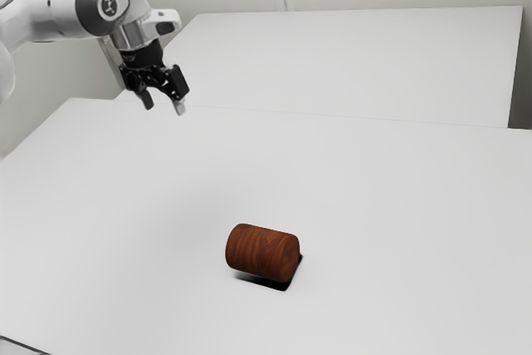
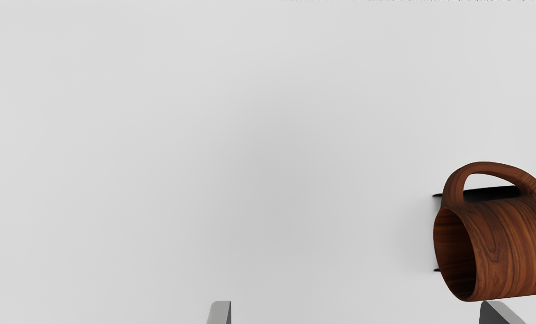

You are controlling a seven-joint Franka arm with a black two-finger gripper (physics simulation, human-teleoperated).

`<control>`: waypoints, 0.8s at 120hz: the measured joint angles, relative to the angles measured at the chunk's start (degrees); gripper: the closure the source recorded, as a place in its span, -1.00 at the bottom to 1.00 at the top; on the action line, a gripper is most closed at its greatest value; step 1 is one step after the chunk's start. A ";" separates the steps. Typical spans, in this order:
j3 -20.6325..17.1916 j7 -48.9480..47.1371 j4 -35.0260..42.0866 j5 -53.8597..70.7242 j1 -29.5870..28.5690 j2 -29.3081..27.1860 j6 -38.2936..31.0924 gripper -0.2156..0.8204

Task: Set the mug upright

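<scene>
High above the table, at the exterior view's upper left, hangs my gripper (image 1: 164,107), open and holding nothing. A brown wood-grained mug (image 1: 262,253) lies on its side on the table, well below the hand and farther to the exterior view's right; one flat round end faces that way. In the wrist view, the mug (image 2: 511,247) shows its hollow mouth and its handle, and part of its body is cut off by the picture's edge. The gripper (image 2: 355,312) has its two fingertips wide apart there, with a gap between them and the mug's height.
The white table (image 1: 125,205) stretches under the arm and around the mug. Behind it stands another white surface (image 1: 357,60), near a pale wall. A thin dark-edged item (image 1: 23,345) shows at the exterior view's lower left corner.
</scene>
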State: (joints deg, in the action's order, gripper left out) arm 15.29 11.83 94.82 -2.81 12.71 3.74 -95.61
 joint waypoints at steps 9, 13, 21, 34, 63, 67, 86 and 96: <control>0.00 0.67 0.87 -0.62 -0.02 -0.28 -1.74 -0.58; 0.02 0.81 1.02 -0.88 -0.04 -0.36 -2.23 -0.58; 0.99 1.03 4.01 -2.22 0.85 -1.87 -3.10 -0.58; 3.34 1.34 11.69 -7.36 2.56 -5.88 -4.19 -0.58; 6.41 2.11 23.24 -22.87 0.48 -9.78 -5.07 -0.58; 6.45 2.27 23.89 -24.64 0.65 -9.63 -5.06 -0.58; 6.65 3.29 27.94 -32.99 1.25 -9.11 -4.79 -0.58; 8.30 4.27 28.70 -37.84 1.57 -6.37 -3.46 -0.58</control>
State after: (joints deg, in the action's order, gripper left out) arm 23.59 16.10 123.52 -40.64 14.29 -2.64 -99.07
